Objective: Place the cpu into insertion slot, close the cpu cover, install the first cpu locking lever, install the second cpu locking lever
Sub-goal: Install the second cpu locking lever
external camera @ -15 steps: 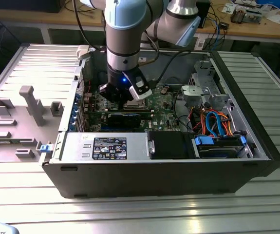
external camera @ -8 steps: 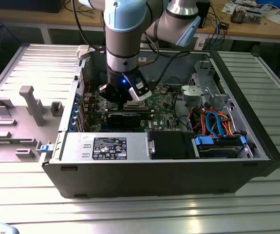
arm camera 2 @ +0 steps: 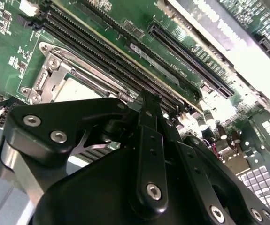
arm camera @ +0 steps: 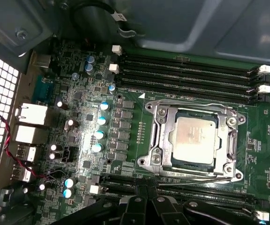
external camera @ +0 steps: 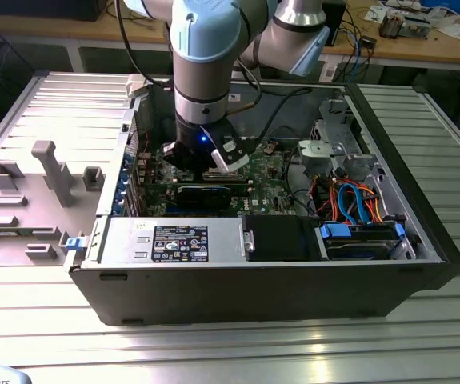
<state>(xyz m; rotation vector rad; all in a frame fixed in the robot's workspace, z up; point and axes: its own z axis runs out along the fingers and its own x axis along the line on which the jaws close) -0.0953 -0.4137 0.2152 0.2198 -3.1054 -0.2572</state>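
Observation:
In the first wrist view the cpu (arm camera: 193,136), a square chip with a dull silver top, lies in the insertion slot (arm camera: 178,161) on the green board. The silver cpu cover (arm camera: 161,136) lies flat around it, its window framing the chip. A thin wire lever (arm camera: 200,176) runs along the socket edge nearest the gripper. My gripper (arm camera: 144,194) is at that edge, black fingers pressed together and nothing seen between them. In the second wrist view the gripper (arm camera 2: 146,101) hangs over the cover's corner (arm camera 2: 50,70) and the cpu (arm camera 2: 78,91). In the exterior view the gripper (external camera: 206,160) reaches down into the case.
Long black memory slots (arm camera: 186,70) flank the socket on both sides. The open computer case (external camera: 262,280) holds a drive cage (external camera: 338,148), coloured cables (external camera: 354,200) and a power supply (external camera: 174,240). Grey fixtures (external camera: 50,168) stand at the exterior view's left.

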